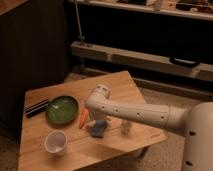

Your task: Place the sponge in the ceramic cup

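Observation:
The sponge (99, 128), a small blue block, lies on the wooden table (120, 85) near its middle front. The ceramic cup (55, 142) stands upright, white and round, at the table's front left, well apart from the sponge. My white arm reaches in from the right across the table. Its gripper (95, 120) points down right over the sponge's upper left end, and the wrist above hides most of it. Whether it touches the sponge does not show.
A green plate (62, 109) sits left of the gripper, with a thin orange stick (83, 119) between plate and sponge. A black flat object (37, 107) lies at the left edge. A small pale object (126, 128) stands under the arm, right of the sponge.

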Tool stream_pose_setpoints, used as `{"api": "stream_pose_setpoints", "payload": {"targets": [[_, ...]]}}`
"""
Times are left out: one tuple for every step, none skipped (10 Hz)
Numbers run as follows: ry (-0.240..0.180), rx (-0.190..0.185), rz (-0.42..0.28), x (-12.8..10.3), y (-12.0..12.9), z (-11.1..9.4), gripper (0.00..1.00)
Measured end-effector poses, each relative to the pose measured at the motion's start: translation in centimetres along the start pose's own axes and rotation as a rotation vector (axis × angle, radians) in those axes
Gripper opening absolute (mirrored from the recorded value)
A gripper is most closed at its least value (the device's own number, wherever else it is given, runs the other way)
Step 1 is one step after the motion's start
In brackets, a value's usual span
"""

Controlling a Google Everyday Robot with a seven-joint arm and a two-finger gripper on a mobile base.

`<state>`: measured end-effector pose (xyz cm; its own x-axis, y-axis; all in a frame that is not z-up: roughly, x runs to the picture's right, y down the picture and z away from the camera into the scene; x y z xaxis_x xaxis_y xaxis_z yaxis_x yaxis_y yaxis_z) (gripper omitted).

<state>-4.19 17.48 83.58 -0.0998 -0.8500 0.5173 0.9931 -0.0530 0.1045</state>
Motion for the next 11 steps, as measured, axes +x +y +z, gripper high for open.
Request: {"api": "stream_pose_setpoints", "payload": {"targets": [[-0.004, -0.005, 0.002, 0.0, 0.2, 0.3, 0.8], [-0.003, -0.009, 0.0, 0.0, 0.2, 0.4, 0.8], [-0.005, -0.021, 0.007, -0.2, 0.2, 0.8, 0.8], [-0.007, -0.028, 0.017, -0.3, 0.3, 1.1, 0.8], [-0.011, -0.037, 0.026, -0.5, 0.6, 1.2, 0.8], [-0.013, -0.046, 0.041, -0.6, 0.7, 1.6, 0.8], [-0.016, -0.056, 0.053, -0.7, 0.7, 1.8, 0.8], [-0.019, -0.064, 0.062, -0.7, 0.7, 2.0, 0.8], [-0.029, -0.083, 0.088, -0.7, 0.8, 2.3, 0.8], [-0.035, -0.095, 0.103, -0.7, 0.9, 2.4, 0.8], [-0.042, -0.103, 0.119, -0.7, 0.9, 2.5, 0.8]]}}
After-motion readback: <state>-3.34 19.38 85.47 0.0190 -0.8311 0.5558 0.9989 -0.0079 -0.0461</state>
